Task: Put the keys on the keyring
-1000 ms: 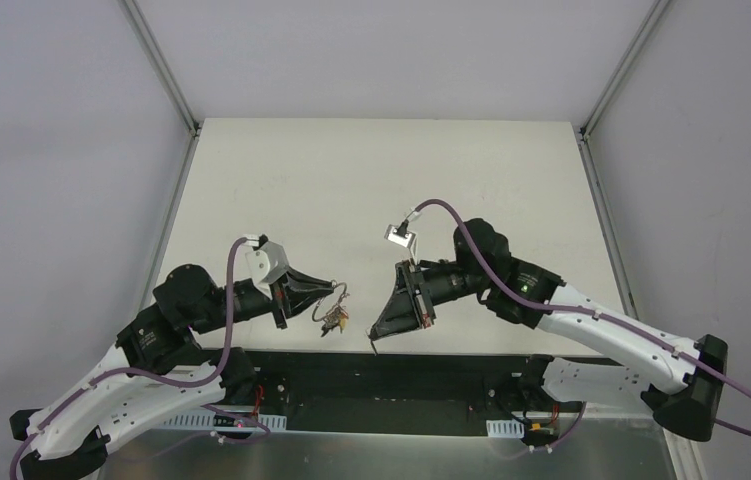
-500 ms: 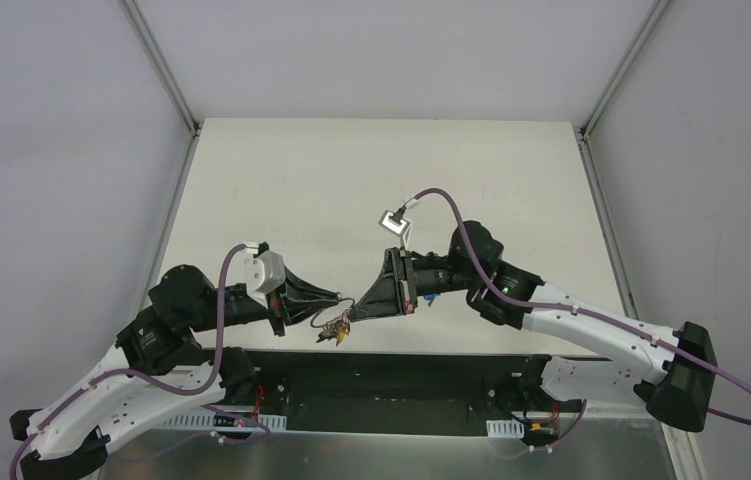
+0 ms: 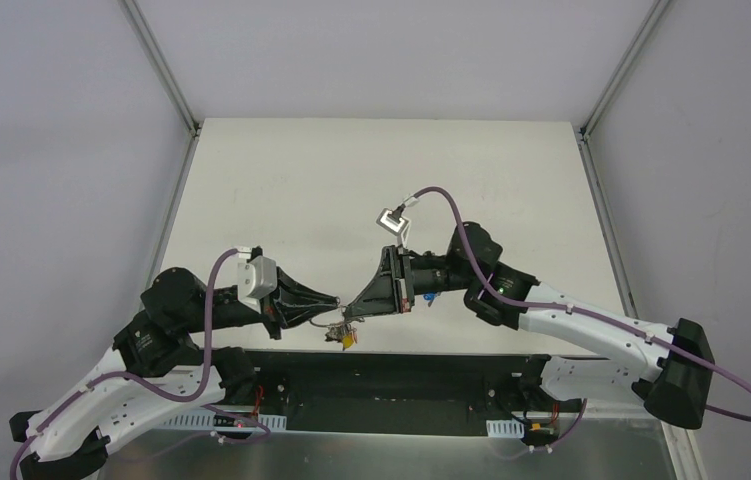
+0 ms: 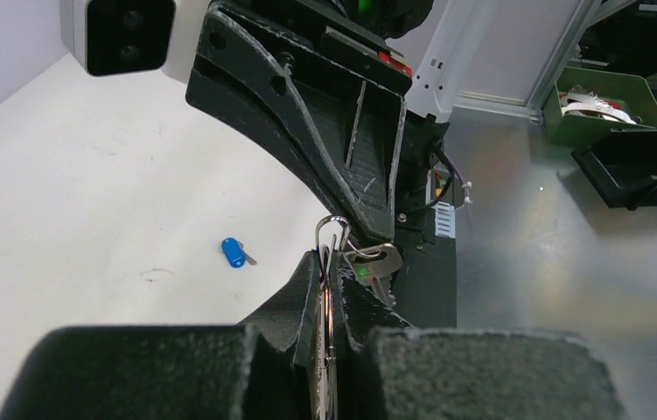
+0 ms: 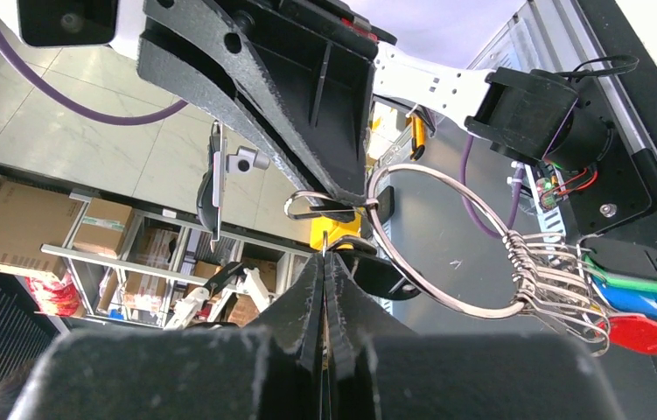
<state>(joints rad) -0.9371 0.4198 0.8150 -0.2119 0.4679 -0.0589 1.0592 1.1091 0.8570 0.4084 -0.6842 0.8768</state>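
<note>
A green bin (image 4: 569, 107) beside the surface (image 4: 88, 219) holds pale clutter. The left pincer (image 3: 336, 299) is clenched on the keyring (image 5: 419, 166). The right pincer (image 3: 354, 307), also clenched, meets it tip to tip. The blue-capped key (image 4: 233, 253) lies loose on the surface, apart from both tips.

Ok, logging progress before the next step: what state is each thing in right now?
left claw: shut on the keyring.
right claw: shut, tips at the keyring.
blue-capped key: lying on the table, off the keyring.
coloured keys: hanging from the keyring.
</note>
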